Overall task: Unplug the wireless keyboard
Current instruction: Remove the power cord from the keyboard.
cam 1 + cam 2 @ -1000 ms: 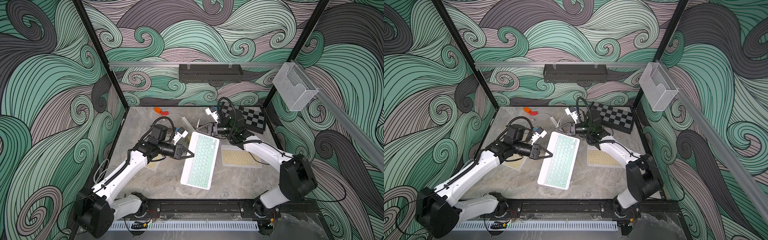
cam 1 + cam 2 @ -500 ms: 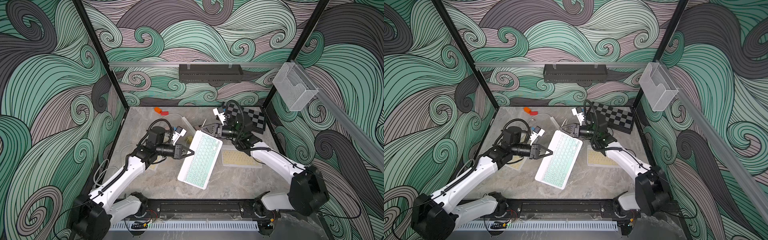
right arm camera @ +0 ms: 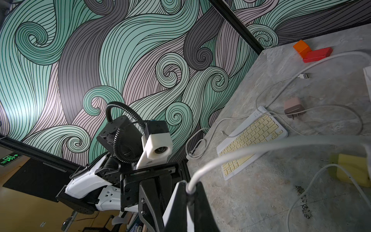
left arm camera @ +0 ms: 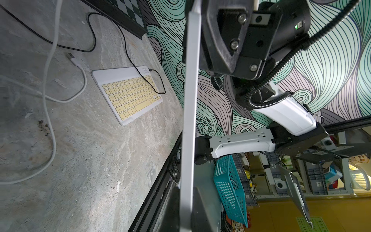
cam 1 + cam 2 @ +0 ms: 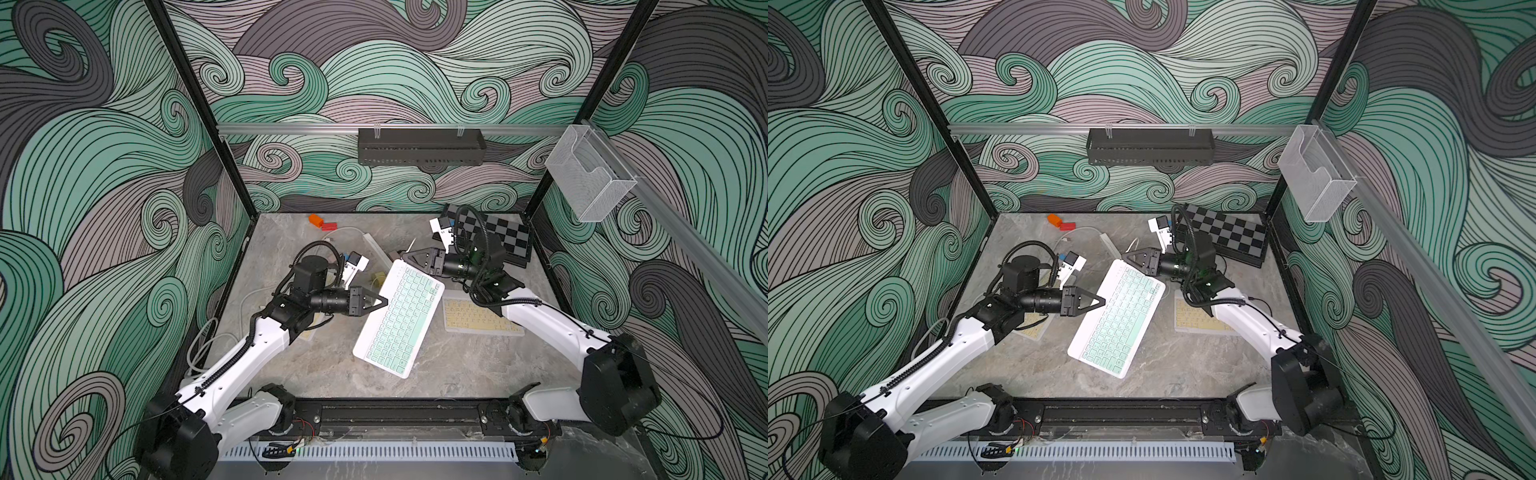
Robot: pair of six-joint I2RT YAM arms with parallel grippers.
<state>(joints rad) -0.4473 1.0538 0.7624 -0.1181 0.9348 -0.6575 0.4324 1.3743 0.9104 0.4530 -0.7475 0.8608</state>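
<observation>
Green keyboard (image 5: 399, 320) held slantwise over the worktop (image 5: 457, 374) by the left arm.
The left fingers (image 5: 372, 301) pinch the keyboard's long edge; at its far end the right fingers (image 5: 417, 262) are pressed together on a white cable (image 3: 261, 146).

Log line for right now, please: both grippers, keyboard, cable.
left gripper: shut on green keyboard edge | right gripper: shut on cable at keyboard's far end | keyboard: tilted | unplugged: cannot tell
</observation>
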